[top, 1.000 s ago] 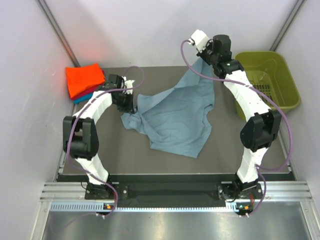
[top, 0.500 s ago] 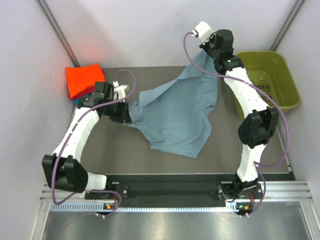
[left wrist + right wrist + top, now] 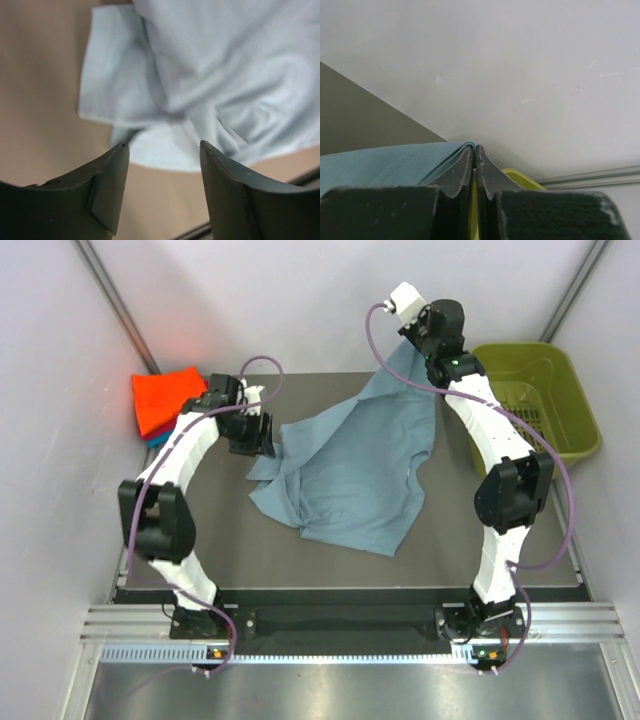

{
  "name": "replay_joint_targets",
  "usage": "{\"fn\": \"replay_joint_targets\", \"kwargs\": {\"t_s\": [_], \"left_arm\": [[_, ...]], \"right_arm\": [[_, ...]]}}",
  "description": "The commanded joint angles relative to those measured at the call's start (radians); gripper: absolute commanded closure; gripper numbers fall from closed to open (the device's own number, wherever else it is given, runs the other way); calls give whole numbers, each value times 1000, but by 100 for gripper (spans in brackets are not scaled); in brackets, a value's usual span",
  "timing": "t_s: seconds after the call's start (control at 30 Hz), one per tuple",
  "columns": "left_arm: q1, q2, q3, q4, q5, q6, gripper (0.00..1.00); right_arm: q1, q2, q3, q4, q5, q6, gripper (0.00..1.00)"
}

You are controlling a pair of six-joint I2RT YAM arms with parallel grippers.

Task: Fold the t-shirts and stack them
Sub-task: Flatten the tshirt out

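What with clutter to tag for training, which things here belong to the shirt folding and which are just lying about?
Part of the job:
grey-blue shirt, one corner pinched in the right gripper
left gripper, open above that shirt
stack of folded shirts, orange on top

Just lying about:
green basket

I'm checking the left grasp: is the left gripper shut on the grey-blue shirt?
No: the left gripper is open with nothing between its fingers, and the grey-blue shirt lies beyond them.
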Motion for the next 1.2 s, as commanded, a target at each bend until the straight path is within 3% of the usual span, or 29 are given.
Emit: {"fn": "replay_joint_targets", "kwargs": {"t_s": [0.0,0.2,0.43,0.8,1.17], "left_arm": [[6,126,74,34,-46,0,38],[44,203,124,-15,-39,-11,41],[184,183,55,-16,75,-75,44],[245,257,-4,11,194,-141,45],[271,333,22,40,209,-149,46]], "right_arm": [[-10,-31,26,67,30,-4,100],[-10,-50,1,62,27,-4,100],[-2,-46,-13,57,25,4,100],[2,-46,-19,56,24,-4,100],[6,-57,-37,54,28,-9,100]]}}
